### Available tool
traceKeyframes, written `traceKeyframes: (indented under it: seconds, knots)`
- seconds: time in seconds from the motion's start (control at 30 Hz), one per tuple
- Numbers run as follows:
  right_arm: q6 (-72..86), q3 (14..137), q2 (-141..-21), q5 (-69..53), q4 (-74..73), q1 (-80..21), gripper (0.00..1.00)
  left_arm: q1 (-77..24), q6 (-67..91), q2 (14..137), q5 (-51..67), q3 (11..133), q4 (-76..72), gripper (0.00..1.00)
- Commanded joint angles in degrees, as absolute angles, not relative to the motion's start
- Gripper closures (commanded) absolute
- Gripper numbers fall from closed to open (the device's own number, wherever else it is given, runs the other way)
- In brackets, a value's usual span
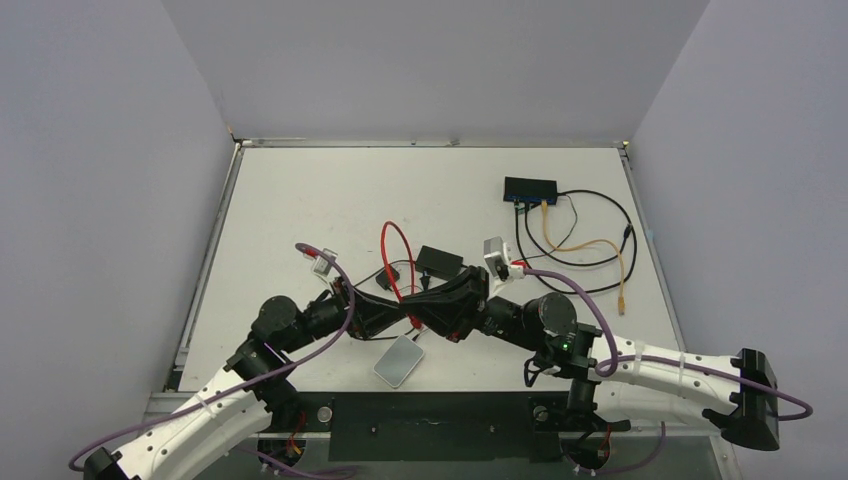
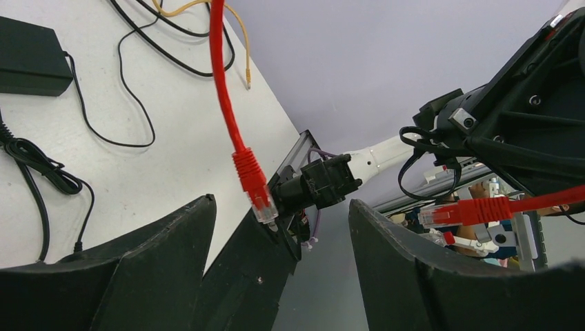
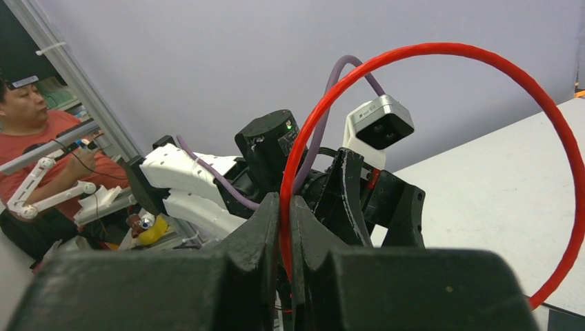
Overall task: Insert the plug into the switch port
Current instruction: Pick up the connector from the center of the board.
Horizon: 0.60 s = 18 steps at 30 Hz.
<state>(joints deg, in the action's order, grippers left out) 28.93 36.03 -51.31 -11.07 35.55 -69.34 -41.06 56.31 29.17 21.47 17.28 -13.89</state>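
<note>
My right gripper (image 3: 286,203) has its jaws pressed together on the red Ethernet cable (image 3: 441,52). The cable rises out of the pinch and curls into a wide loop above the wrist. From the left wrist I see the left gripper (image 2: 281,203) with its jaws spread wide and nothing held. The cable's plug (image 2: 252,181) hangs down between them, red boot above and clear tip pointing down. The tip hangs free in the gap, with a black part of a robot arm far behind it. A second red-booted plug (image 2: 448,214) shows at the right of that view, beside the right arm's black frame.

From above, both arms meet at the middle of the tabletop (image 1: 300,200), with the red loop standing over them. The black network switch (image 1: 530,186) lies far back on the right, well apart from the grippers. Its row of ports (image 1: 528,201) runs along the blue-trimmed face that looks toward me. An orange cable (image 1: 600,245) and black leads run from that face. The black adapter brick (image 1: 439,260) lies just beyond the grippers, and a light grey pad (image 1: 399,361) lies near the front edge.
</note>
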Motion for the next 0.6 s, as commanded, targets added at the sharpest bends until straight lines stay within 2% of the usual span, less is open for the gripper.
traceKeyframes:
  seconds: [0.0,0.23,0.57]
  knots:
    - [26.23,40.22,-53.10,-9.90,37.65,-70.44,1.00,-40.55,56.13,27.84,22.23,19.39,-12.19,0.32]
    - [23.71,41.81,-55.08,-9.37,36.83,-71.79,1.00,-40.50,56.09,26.80,20.53,20.35,-4.81,0.38]
    - [22.34,42.89,-56.62,-9.00,36.35,-72.78,1.00,-40.34,57.08,26.55,20.29,20.56,-3.05,0.43]
